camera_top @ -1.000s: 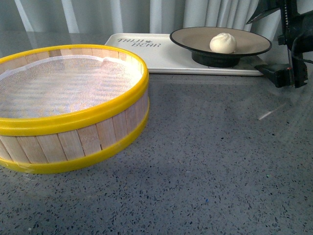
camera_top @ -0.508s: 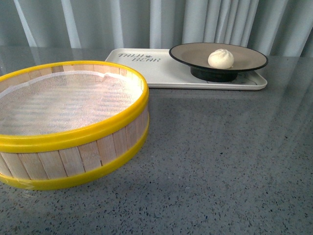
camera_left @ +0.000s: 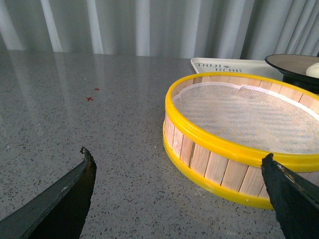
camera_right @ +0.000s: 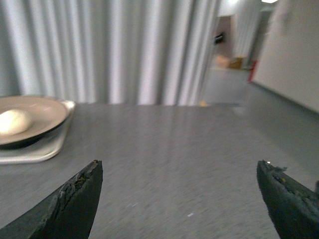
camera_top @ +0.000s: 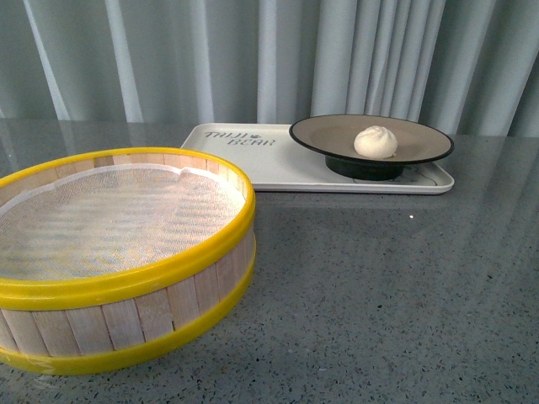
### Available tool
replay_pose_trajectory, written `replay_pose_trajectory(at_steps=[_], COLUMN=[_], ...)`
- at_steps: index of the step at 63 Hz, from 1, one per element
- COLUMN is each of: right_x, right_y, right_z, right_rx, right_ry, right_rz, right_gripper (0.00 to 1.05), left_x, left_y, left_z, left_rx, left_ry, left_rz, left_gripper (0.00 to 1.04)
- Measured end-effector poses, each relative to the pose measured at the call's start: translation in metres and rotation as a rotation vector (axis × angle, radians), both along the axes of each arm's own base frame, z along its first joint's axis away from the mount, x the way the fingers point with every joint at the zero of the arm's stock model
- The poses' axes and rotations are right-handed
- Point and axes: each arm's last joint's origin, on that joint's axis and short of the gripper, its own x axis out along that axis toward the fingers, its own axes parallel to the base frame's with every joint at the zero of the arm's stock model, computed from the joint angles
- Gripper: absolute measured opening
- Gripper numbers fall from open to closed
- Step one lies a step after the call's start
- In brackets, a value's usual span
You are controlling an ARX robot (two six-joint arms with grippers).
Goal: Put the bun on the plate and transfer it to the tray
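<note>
Cream bun (camera_top: 375, 141) on plate (camera_top: 425, 145) atop tray (camera_top: 278, 168); both pincers spread, empty.

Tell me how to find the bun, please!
Look past the big yellow-rimmed steamer basket to the white tray at the back of the table. On it sits a brown plate with a black rim. The bun is the only small, round, creamy-white lump on that plate.

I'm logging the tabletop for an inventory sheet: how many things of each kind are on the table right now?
Bun: 1
Plate: 1
Tray: 1
Steamer basket: 1
Total: 4
</note>
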Motion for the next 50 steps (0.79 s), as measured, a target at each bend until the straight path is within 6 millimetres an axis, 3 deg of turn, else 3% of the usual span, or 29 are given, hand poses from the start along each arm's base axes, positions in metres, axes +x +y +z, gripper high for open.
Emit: replay_pose_trajectory(at_steps=[7,16,27,50], right_x=[-0.015,-0.023,-0.028,-0.037], right_y=[0.020,0.037,0.047,0.066], right_z=[-0.021,-0.034,-0.046,-0.060], right_rx=[0.089,0.099,0.099,0.098], right_ry=[0.073,0.061,0.061,0.058], right_rz=[0.144,0.149,0.157,0.168], right_gripper=[0.68,0.36,0.04,0.02], left_x=[0.000,0.000,0.000,0.000], left_y=[0.000,0.000,0.000,0.000], left_z=[0.000,0.000,0.000,0.000], left_rx=[0.000,0.000,0.000,0.000], left_ry=[0.000,0.000,0.000,0.000], left_rz=[0.000,0.000,0.000,0.000], left_gripper=[0.98,0.98,0.98,0.98])
